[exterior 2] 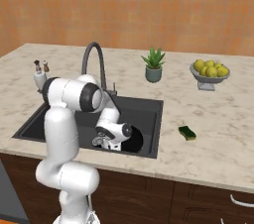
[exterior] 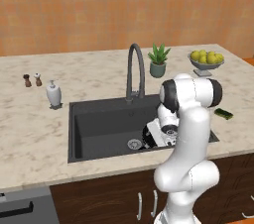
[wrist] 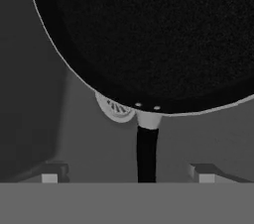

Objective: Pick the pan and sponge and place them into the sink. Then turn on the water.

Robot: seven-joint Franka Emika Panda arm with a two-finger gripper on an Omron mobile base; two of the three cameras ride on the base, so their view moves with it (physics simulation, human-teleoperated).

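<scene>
The pan point(wrist: 154, 34) lies in the sink point(exterior: 99, 119), partly over the drain point(wrist: 116, 108), its handle point(wrist: 147, 151) running between the two fingertips point(wrist: 49, 174) of the gripper point(wrist: 128, 174). The jaws stand spread wide, clear of the handle on both sides. The sponge point(exterior 2: 187, 132) rests on the counter point(exterior 2: 213, 119) to the right of the sink, well apart from it

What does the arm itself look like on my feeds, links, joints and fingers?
The arm is glossy white with rounded, tube-like links and dark grey to black bands at the joints. No cables or markings are visible. In the hand view the fingers are small, dark grey, blocky tips with lighter faces.
</scene>
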